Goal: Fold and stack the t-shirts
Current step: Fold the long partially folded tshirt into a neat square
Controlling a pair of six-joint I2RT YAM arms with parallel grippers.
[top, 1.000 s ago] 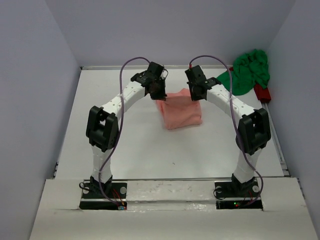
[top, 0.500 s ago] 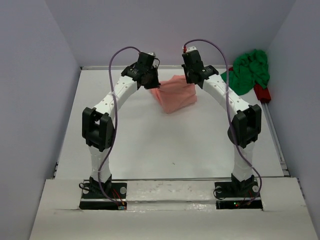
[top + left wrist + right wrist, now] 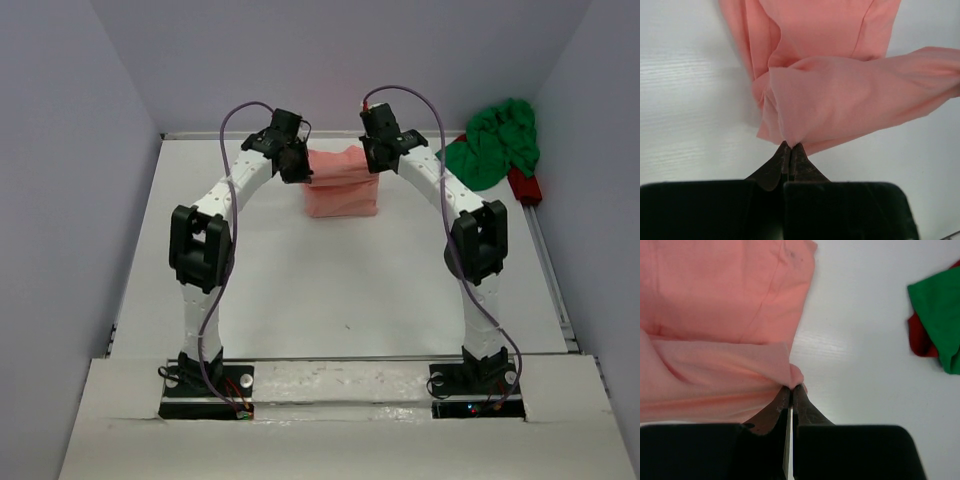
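Left gripper (image 3: 790, 147): my jaws were clenched tip to tip, with a bunched corner of the pink t-shirt (image 3: 840, 100) nipped between them.
Right gripper (image 3: 791, 388): clenched the same way on the opposite corner of that shirt, only a small tuck of cloth caught at the tips.
Cloth between my two grips: the edge I held sagged in a loose fold and was raised off the surface, while the layer below lay flat.
Where the pink shirt was: at the far middle of the table (image 3: 300, 290), already a compact, roughly rectangular shape, strung between my two wrists.
Green t-shirt (image 3: 495, 140): crumpled in a heap at the far right corner, well apart from the pink one and not yet folded.
Red object (image 3: 525, 187): just beside the green heap; I could not tell what it was.
Handling, as I judged it: light, limp and thin. It would drape and crease wherever it was unsupported, and it could slide out of so shallow a pinch.
Where to take hold: at the corners or along a hem, both sides at once, so the edge stayed level.
Writing: I saw no brand, tag or print on either shirt.
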